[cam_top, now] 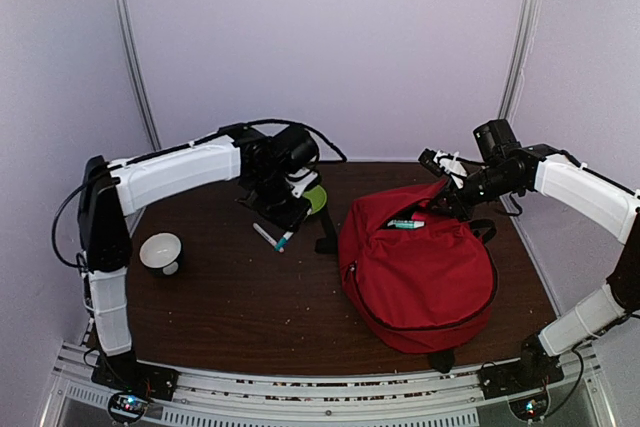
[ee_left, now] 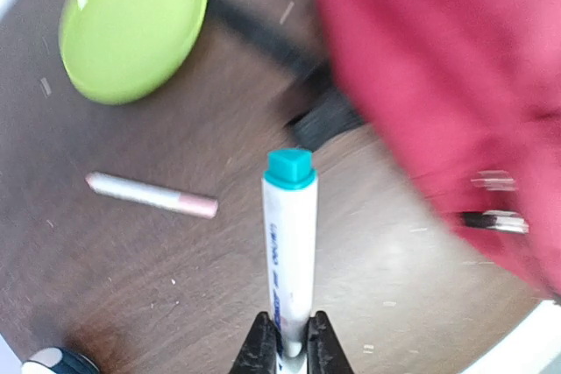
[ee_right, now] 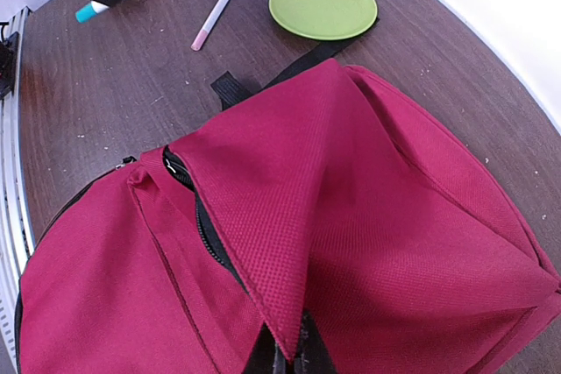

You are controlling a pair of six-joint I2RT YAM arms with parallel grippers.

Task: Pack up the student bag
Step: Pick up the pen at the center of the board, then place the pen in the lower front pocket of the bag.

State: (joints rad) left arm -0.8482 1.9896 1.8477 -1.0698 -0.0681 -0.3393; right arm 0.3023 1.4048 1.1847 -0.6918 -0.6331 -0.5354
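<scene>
Bowl: a white bowl [cam_top: 160, 250] sits well out to the left of the left claw [ee_left: 292, 343].
Left claw: pressed onto the tail end of a marker [ee_left: 289, 243], holding it above the table.
Marker: white barrel with a teal cap, pointing straight out ahead of the claw.
Pen: a white and pink pen [ee_left: 151, 194] lies on the table ahead and left of that claw, not held.
Plate: a green plate [ee_left: 131, 24] sits further ahead, beyond the pen.
Bag: the red bag [cam_top: 420, 267] lies flat to the right of the left claw, directly under the right claw [ee_right: 285, 356], with its zip open.
Right claw: pinching the bag's flap and holding it raised, so the mouth gapes.
Done: a second marker [cam_top: 405, 224] appears to lie inside the opening.
Left: the held marker is near the bag but not in it, and the pen probably has to follow.
Writing: blue print runs along the held marker's barrel but is too blurred to read. No brand shows on the bag.
</scene>
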